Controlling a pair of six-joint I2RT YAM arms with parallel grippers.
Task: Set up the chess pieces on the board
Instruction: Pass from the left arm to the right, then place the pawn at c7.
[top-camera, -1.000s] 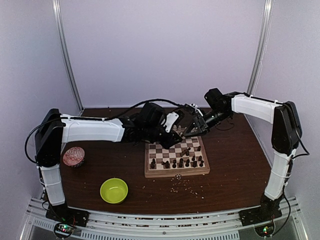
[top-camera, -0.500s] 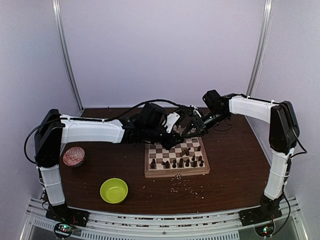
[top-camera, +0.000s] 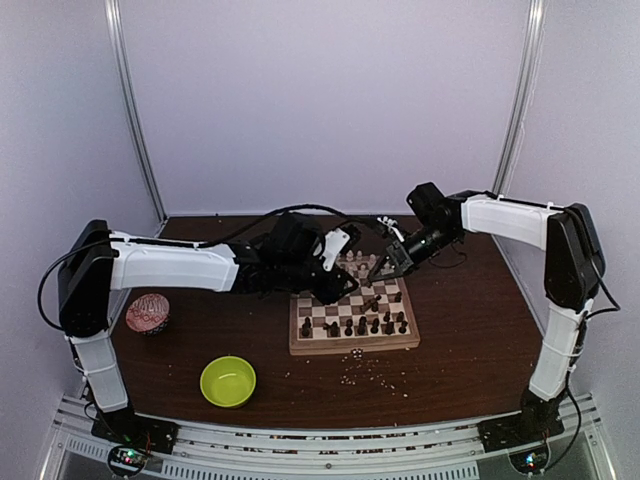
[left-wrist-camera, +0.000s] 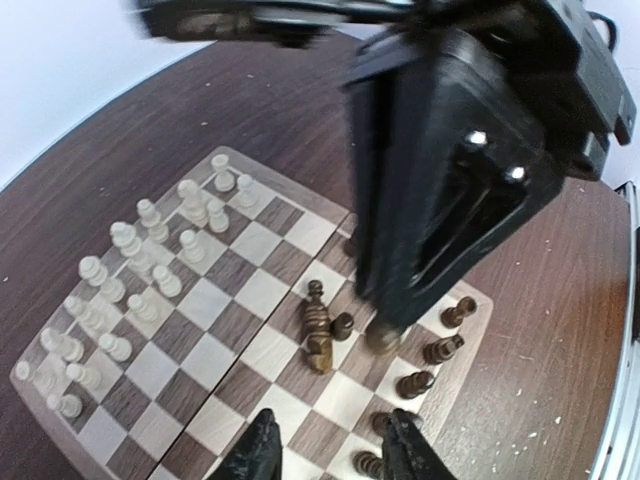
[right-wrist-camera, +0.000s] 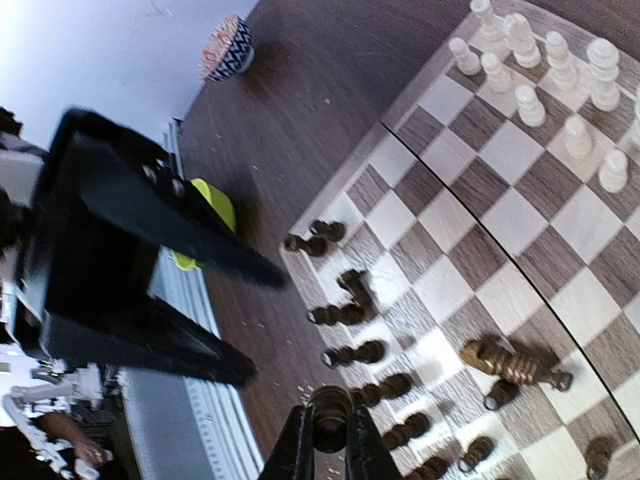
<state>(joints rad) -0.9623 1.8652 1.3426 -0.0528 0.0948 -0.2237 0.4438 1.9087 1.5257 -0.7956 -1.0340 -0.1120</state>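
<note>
The board (top-camera: 300, 345) lies mid-table, with pale chess pieces (left-wrist-camera: 130, 270) on its far rows and dark chess pieces (left-wrist-camera: 440, 350) on its near rows. One dark piece (left-wrist-camera: 318, 330) lies toppled near the middle. My right gripper (right-wrist-camera: 330, 445) is shut on a dark brown piece (right-wrist-camera: 330, 415) and holds it just over the dark side of the board. It also shows in the top view (top-camera: 380, 270). My left gripper (left-wrist-camera: 330, 455) is open and empty, hovering above the board close beside the right one, and shows in the top view (top-camera: 338, 290) too.
A lime-green bowl (top-camera: 228, 381) sits at the front left. A patterned bowl (top-camera: 147, 313) stands at the left. Pale crumbs (top-camera: 372, 372) lie scattered in front of the board. The two arms crowd each other over the board's far half.
My right gripper has moved from the board's far edge down and in over the squares with the dark piece. My left arm has drawn back a little to the left.
</note>
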